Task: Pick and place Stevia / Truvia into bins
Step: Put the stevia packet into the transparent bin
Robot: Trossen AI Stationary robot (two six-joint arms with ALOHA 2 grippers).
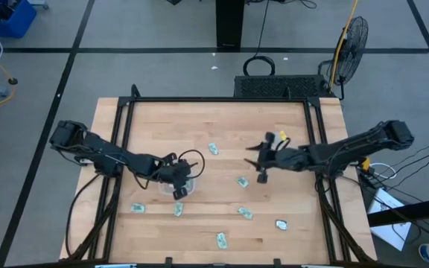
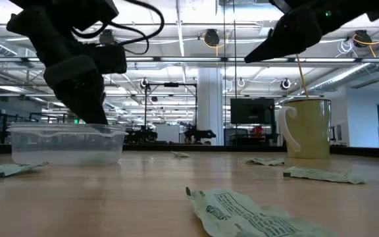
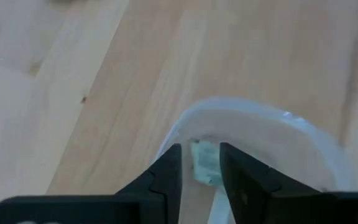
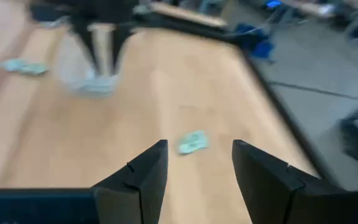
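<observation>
1. Table [image 1: 222, 126]: wooden top, carrying every item listed here.
2. Left claw [image 3: 200, 163]: hanging directly over the tub, fingers nearly closed but opening, with one sachet [image 3: 205, 163] released into the tub.
3. Right claw [image 4: 197, 163]: hovering above the table well to the right of the tub, fingers partly open and holding nothing.
4. Mug [image 2: 305, 127]: standing upright, far from the tub, toward the right arm's side.
5. Tub [image 2: 66, 143]: clear plastic, sitting under the left claw.
6. Loose sachets [image 1: 242, 182]: lying scattered around the tub, most of them to its right and front, none touching it.
</observation>
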